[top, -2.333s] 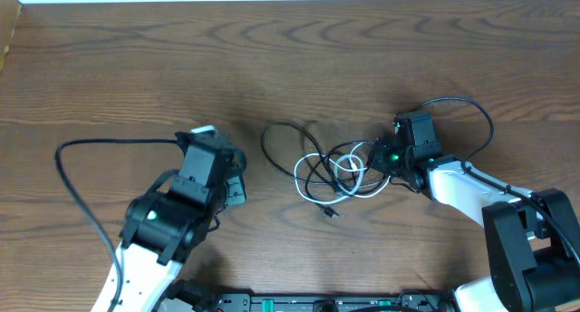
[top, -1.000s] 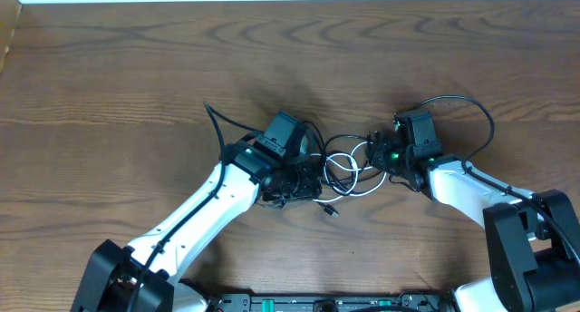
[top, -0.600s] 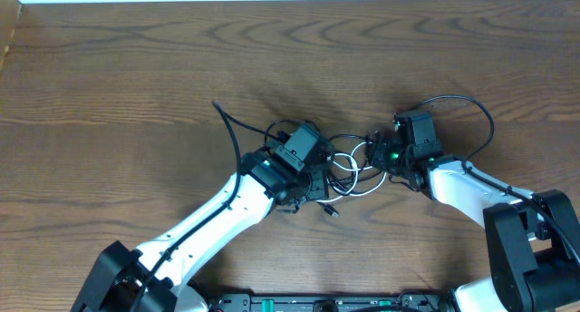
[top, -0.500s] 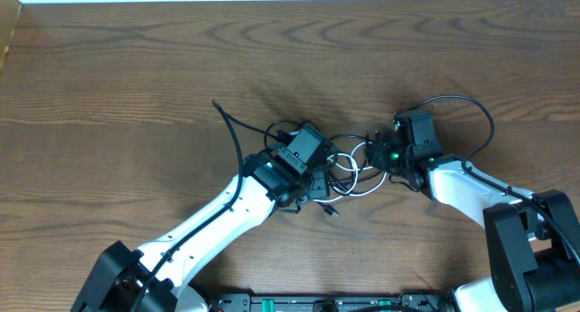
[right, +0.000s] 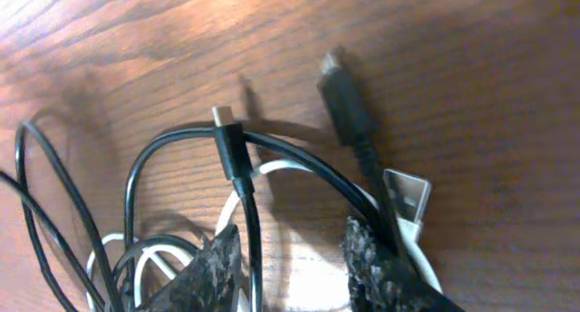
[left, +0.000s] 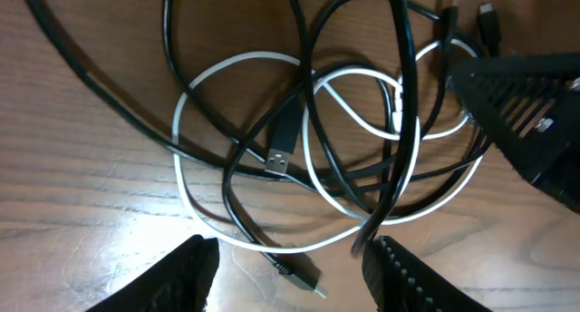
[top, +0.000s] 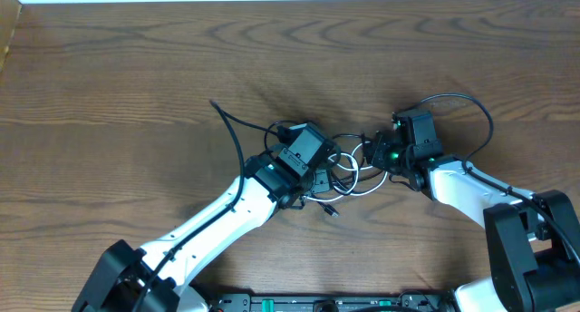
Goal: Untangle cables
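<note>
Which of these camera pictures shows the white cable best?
The left wrist view: the white cable loops large and nearly whole there. Overhead shows it tiny and partly hidden; the right wrist view shows only a short stretch.

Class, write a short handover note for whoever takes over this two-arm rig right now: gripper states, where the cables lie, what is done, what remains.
Left gripper: open, empty, hovering over the tangle.
Right gripper: open, with one black cable passing loosely between its fingers.
Cables: the other black cables and the white cable lie looped through each other on the wooden table, between the two arms.
Done: nothing separated yet.
Left: grip one cable, draw it free, then the rest.
</note>
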Motion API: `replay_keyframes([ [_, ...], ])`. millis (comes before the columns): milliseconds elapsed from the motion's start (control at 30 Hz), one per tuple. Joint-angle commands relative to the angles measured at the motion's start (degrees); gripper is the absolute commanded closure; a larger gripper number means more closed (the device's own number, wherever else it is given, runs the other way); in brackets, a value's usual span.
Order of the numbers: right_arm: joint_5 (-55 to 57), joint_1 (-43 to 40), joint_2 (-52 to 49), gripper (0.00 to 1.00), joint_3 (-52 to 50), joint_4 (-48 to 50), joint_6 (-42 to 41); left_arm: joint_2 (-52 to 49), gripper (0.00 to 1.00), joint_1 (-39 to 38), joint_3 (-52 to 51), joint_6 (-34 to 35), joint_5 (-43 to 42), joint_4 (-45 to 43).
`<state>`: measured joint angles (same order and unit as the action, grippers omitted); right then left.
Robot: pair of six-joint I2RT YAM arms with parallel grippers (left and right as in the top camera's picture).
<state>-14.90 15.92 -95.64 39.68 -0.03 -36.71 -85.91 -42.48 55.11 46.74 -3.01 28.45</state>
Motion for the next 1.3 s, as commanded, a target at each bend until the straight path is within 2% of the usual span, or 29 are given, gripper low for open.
replay_keyframes([
  [0, -8.52, -0.28, -1.33, 0.66, -1.09, 1.46, 10.01, -1.03, 0.43, -0.09, -0.7, 0.72, 1.18, -0.39],
  [133, -16.55, -1.03, -1.09, 0.59, -1.09, 3.54, 11.1, -1.03, 0.44, -0.09, -0.7, 0.7, 1.18, -0.74],
  [200, -19.54, -1.66, -0.61, 0.59, -1.09, 3.5, 11.67, -1.03, 0.44, -0.09, -0.7, 0.17, 1.18, -0.72],
  [267, -26.88, -2.6, 0.42, 0.58, -1.09, 3.98, 14.62, -1.03, 0.48, -0.09, -0.7, -1.75, 1.18, -0.72],
  [400, -36.63, -5.01, 4.2, 0.44, -1.09, 4.48, 17.59, -1.03, 0.52, -0.09, -0.68, -5.07, 1.2, -0.85],
  [500, -37.42, -5.14, 5.75, 0.26, -1.09, 3.63, 19.69, -0.98, 0.51, 0.87, -0.68, -8.5, 1.18, -0.87],
  [600, -39.63, -3.82, 5.73, 0.08, -1.11, 3.45, 19.85, -0.98, 0.51, 4.07, -0.68, -7.52, 0.81, 1.27],
  [667, -39.74, -2.51, 5.73, 0.07, -1.11, 3.52, 21.66, -0.98, 0.51, 7.02, -0.68, -6.4, -0.63, 3.43],
  [733, -38.95, -0.94, 5.73, 0.01, -1.11, 3.65, 22.21, -1.01, 0.51, 10.12, -0.68, -6.73, -3.45, 5.09],
  [867, -36.35, 2.05, 5.73, 0.01, -1.11, 3.69, 21.53, -1.01, 0.51, 15.74, -0.68, -12.22, -9.77, 7.52],
  [933, -34.38, 3.45, 5.7, 0.1, -1.11, 3.52, 20.39, -1.01, 0.5, 18.12, -0.68, -14.49, -11.67, 9.07],
  [1033, -33.07, 5.25, 5.68, 0.29, -1.11, 3.3, 20.44, -1.01, 0.48, 20.72, -0.68, -17.18, -13.55, 11.08],
  [1267, -24.48, 10.58, 4.13, 0.5, -1.11, 3.06, 20.46, -1.01, 0.47, 22.86, -0.7, -21.07, -14.58, 13.11],
])
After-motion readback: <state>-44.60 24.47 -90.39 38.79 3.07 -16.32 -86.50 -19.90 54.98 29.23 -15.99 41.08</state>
